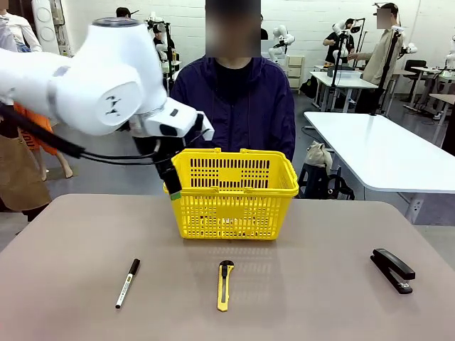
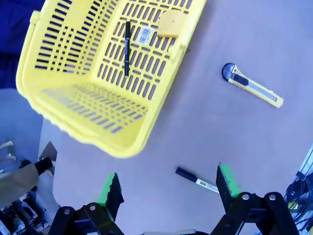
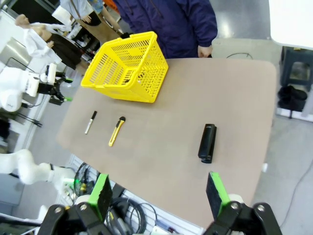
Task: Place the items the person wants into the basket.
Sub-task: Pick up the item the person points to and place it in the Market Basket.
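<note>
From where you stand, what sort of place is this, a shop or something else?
Probably a robotics lab, not a shop: a white robot arm hangs over a table by a yellow basket, and long white tables with other people at them stand behind.

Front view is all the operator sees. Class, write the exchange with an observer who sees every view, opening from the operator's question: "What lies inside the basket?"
Observer: In the left wrist view, a slim black pen lies on the floor of the basket.
Operator: Anything with it?
Observer: A small yellow tape measure lies near the pen, not touching it.
Operator: How does the right gripper stand?
Observer: The right gripper is open and empty, high over the near edge of the table, with the black stapler lying ahead of it.
</note>
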Motion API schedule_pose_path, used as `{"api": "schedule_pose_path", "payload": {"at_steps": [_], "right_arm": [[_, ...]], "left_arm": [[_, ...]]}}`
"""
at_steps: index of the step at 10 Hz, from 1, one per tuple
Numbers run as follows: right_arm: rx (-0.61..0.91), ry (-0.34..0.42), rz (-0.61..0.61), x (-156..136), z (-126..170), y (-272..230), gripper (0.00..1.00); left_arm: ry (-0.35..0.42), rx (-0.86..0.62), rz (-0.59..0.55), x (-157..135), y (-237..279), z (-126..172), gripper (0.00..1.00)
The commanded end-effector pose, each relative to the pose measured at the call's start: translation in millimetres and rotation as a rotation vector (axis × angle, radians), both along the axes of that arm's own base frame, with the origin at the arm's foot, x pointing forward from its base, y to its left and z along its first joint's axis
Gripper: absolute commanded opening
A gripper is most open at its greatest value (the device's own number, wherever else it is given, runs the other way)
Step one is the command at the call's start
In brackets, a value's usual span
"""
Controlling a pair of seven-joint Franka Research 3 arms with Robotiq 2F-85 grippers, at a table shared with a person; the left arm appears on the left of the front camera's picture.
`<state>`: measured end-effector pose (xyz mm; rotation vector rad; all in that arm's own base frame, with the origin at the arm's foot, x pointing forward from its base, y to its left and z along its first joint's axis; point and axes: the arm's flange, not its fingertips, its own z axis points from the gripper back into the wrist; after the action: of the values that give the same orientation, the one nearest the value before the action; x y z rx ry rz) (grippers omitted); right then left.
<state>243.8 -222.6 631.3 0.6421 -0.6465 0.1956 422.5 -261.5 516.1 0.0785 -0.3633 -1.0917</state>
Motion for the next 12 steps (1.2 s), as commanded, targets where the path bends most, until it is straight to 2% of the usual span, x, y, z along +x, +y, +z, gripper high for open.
{"api": "schedule_pose_path", "payload": {"at_steps": [1,3,4,12], "right_arm": [[0.023,-0.019,0.013,0.2,-0.4,1.6,1.00],[0.023,-0.019,0.013,0.2,-0.4,1.6,1.00],[0.023,-0.019,0.013,0.2,-0.4,1.6,1.00],[0.023,-0.019,0.013,0.2,-0.4,1.6,1.00]], "left_arm": [[-0.023,-0.064,-0.018,-12.9,23.2,-1.5,1.00],[-0.007,-0.090,0.012,-9.6,34.9,-2.5,1.00],[-0.016,-0.037,0.025,-8.7,22.6,2.0,1.00],[-0.016,-0.037,0.025,-8.7,22.6,2.0,1.00]]}}
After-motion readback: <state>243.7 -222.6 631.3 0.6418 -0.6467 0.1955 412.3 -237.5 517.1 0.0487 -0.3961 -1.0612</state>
